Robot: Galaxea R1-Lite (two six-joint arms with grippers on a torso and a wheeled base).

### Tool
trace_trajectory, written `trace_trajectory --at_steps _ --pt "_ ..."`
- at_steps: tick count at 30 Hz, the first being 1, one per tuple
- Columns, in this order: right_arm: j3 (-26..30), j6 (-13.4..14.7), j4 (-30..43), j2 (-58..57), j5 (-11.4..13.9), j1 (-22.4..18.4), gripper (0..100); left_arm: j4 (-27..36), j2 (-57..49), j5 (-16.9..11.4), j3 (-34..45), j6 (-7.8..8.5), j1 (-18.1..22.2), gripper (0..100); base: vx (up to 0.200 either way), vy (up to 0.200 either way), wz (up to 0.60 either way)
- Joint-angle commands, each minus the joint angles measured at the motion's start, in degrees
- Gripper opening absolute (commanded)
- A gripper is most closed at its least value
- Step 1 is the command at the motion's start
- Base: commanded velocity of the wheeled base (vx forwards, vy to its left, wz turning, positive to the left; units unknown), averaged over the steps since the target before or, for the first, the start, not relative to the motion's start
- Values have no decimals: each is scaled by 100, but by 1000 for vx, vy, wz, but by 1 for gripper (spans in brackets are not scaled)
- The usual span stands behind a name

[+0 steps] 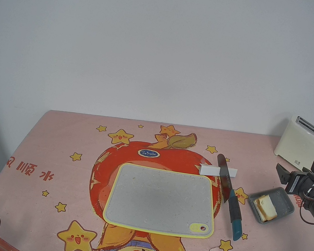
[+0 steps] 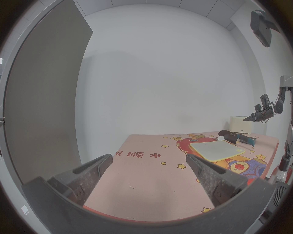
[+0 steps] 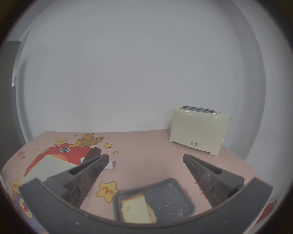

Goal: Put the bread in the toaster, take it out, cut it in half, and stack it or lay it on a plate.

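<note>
Though bread (image 3: 138,210) lies in tray (image 3: 174,195), near edge hidden.

Plain white wall (image 1: 171,36) behind; pink cartoon-printed table (image 1: 62,128) in front.

Soft, even light fills the head view, brightest on the wall (image 1: 171,36) across the upper middle of the frame and greying toward the left corners. Shadows are faint: a pale one on the wall just left of the toaster (image 1: 302,146). The worktop (image 1: 65,137) looks matte, its far edge nearly straight. Both wrist views curve lines strongly inside a dark round rim, and the fingers (image 2: 88,173) stand dark in front.
</note>
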Motion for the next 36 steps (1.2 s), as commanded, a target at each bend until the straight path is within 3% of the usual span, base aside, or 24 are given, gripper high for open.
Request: trace_trajectory --at_steps 1,11,21,29,36 --pt "-24 -43 -7 -14 -47 -310 100 -2 -57 -1 101 5 -4 100 0 0 0" --pt "11 -43 -16 12 -47 -855 100 -2 -57 -10 101 -4 5 100 0 0 0" --pt "-41 -122 -77 -5 23 -1057 100 -2 -57 -10 101 -4 5 100 0 0 0" --pt "38 -122 -68 -14 419 -1004 100 -2 -57 -18 101 -4 5 100 0 0 0" --pt "345 -131 -86 3 445 -749 100 -2 -57 -27 101 -4 5 100 0 0 0"
